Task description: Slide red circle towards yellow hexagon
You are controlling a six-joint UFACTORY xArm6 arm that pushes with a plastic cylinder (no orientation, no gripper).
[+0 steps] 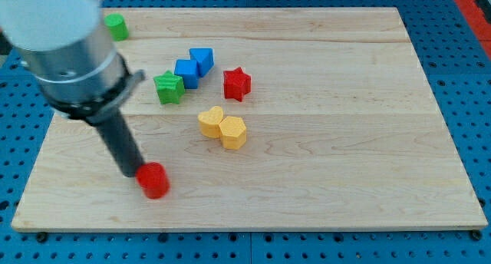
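Note:
The red circle [153, 179] lies near the view's bottom left of the wooden board [345, 164]. My tip [128, 174] touches its left side. The yellow hexagon [233, 132] lies near the board's middle, up and to the right of the red circle. A yellow heart-shaped block [210, 121] touches the hexagon's left side.
A red star [236, 84] lies above the yellow pair. A green star [169, 87] and two blue blocks [186, 72] [202, 61] cluster at upper middle left. A green round block [116, 26] lies at the top left, partly behind the arm [73, 61].

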